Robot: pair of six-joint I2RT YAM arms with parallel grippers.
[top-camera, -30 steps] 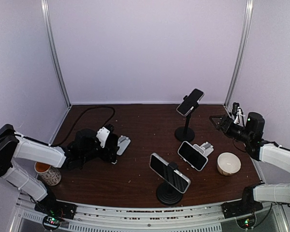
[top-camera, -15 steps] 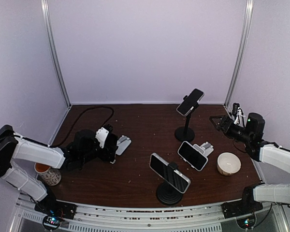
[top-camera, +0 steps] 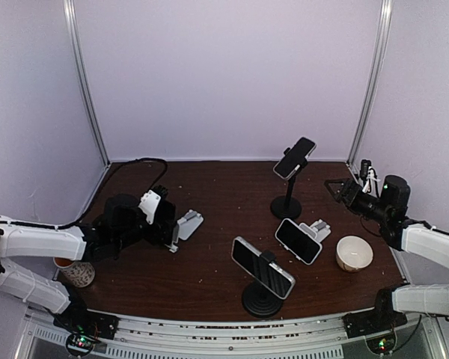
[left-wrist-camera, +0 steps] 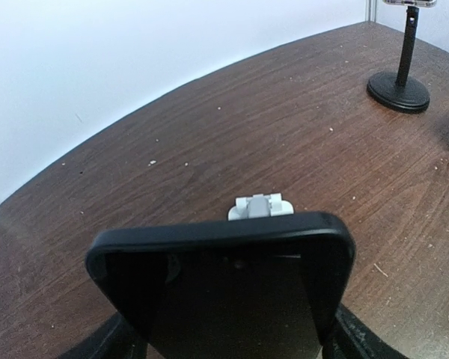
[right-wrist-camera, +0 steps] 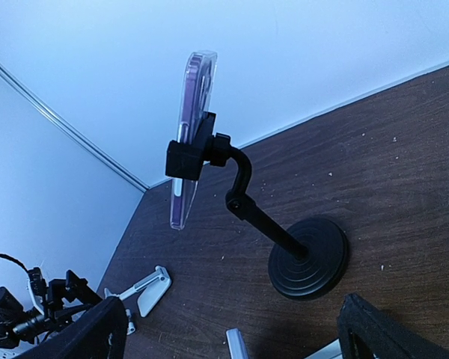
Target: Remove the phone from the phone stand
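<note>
My left gripper (top-camera: 165,224) is shut on a black phone (left-wrist-camera: 224,288), which fills the bottom of the left wrist view. The small white folding stand (top-camera: 189,223) lies on the table just right of the gripper, apart from the phone. Its top shows behind the phone's edge in the left wrist view (left-wrist-camera: 260,206). My right gripper (top-camera: 337,187) is open and empty at the far right, facing a tall black stand (right-wrist-camera: 307,258) that holds a clear-cased phone (right-wrist-camera: 191,134).
A phone leans on a white stand (top-camera: 298,241). Another phone sits on a round black stand (top-camera: 263,267) near the front. A white bowl (top-camera: 354,253) stands at the right, a patterned mug (top-camera: 75,271) at the left. A black cable (top-camera: 131,168) runs along the back left.
My left gripper has lifted the black phone, off the white folding stand, which now stands free. The right arm has not moved.
</note>
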